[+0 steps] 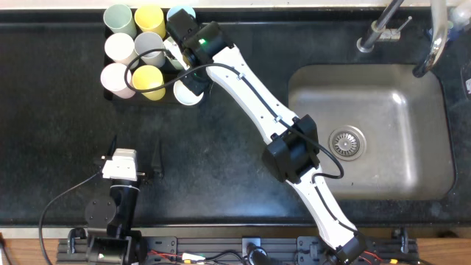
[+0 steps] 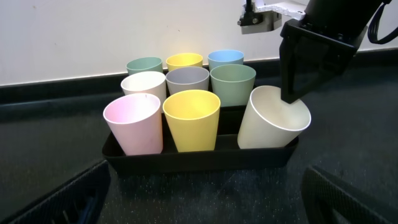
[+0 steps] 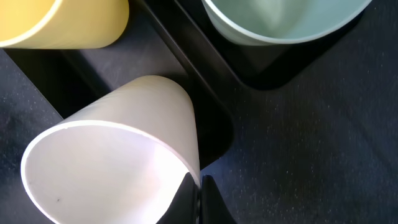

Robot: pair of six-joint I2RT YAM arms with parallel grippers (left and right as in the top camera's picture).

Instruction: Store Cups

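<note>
Left gripper (image 1: 135, 152) sits wide open with nothing in it, parked above the worktop (image 1: 59, 110), with the tray (image 2: 199, 160) well ahead of it. Eight cups are already standing upright in there: pink cup (image 2: 134, 121) and yellow cup (image 2: 191, 118) in the row nearest that gripper, the others behind them. So I'd say it's nearly done. The last one is the white cup (image 2: 273, 124), leaning over at the tray's corner slot, base down in it as far as I can tell. The right gripper (image 3: 200, 199) is closed on its rim, one finger inside and one outside. What's left is tipping it straight, seating it and letting go
</note>
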